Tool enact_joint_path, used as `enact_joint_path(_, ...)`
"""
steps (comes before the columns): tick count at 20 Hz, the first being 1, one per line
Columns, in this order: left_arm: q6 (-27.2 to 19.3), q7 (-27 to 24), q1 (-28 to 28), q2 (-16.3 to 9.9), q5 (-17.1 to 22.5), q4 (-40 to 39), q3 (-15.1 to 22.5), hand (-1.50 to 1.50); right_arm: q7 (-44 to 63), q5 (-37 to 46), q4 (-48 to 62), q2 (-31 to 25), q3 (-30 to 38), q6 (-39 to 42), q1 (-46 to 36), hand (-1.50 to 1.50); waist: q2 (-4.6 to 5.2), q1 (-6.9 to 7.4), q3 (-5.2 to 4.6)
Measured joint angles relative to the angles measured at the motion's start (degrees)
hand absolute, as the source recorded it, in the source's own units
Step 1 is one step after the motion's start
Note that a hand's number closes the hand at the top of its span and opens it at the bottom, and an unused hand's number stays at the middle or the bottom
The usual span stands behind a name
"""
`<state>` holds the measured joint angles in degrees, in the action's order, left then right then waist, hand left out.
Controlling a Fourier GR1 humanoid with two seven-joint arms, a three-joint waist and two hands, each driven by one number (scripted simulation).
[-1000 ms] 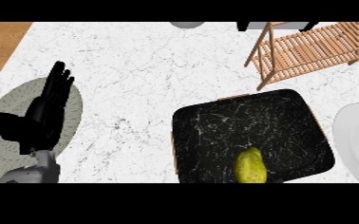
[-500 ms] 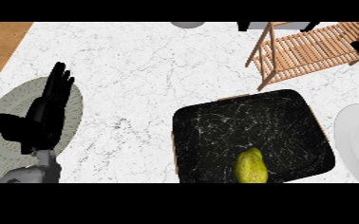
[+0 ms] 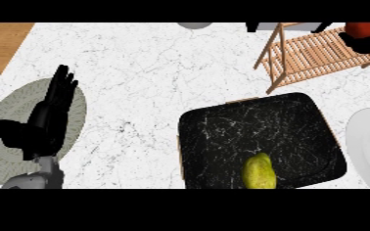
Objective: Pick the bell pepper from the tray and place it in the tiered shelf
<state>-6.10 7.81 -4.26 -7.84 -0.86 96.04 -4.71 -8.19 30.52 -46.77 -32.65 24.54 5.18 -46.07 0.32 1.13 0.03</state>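
White marble desk (image 3: 145, 68), seen from above.
Yellow-green pear sits at the near edge of the black tray (image 3: 239, 127); left robot hand (image 3: 45, 120) rests open, fingers straight, over a grey plate (image 3: 16, 108); wooden tiered shelf (image 3: 307, 56) stands beyond.

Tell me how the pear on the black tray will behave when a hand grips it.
The pear looks smooth and glossy, so it may slip in the fingers. Its rounded, elongated body lies on its side on the flat tray, so a nudge would probably roll it. It looks rigid, not floppy.
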Motion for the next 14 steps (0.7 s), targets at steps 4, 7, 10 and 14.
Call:
enact_joint_path(4, -0.4, -0.3, -1.1, 0.6, -0.6, -1.2, 0.4, 0.00, -0.9, -0.8, 7.7, 0.4, 0.6, -1.2, -3.8, -1.50, 0.06, 0.08, 0.01)
enact_joint_path(7, -0.9, 0.8, -1.7, 1.0, -1.2, -0.9, 0.9, 0.00, -2.3, -1.0, 13.0, -0.7, 0.5, -0.2, -6.4, -1.50, 0.09, 0.15, 0.02)
enact_joint_path(10, -0.5, 2.5, -1.4, 0.6, -0.6, 0.8, 0.5, 0.00, -4.1, -1.6, 17.2, -2.1, 0.8, 1.2, -8.4, -1.50, 0.10, 0.29, 0.02)
enact_joint_path(14, -0.2, 1.9, -1.4, 0.7, -0.5, 0.6, 0.4, 0.00, -7.1, -3.2, 20.4, -2.9, 1.7, 2.0, -10.6, -1.50, 0.12, 0.28, 0.03)
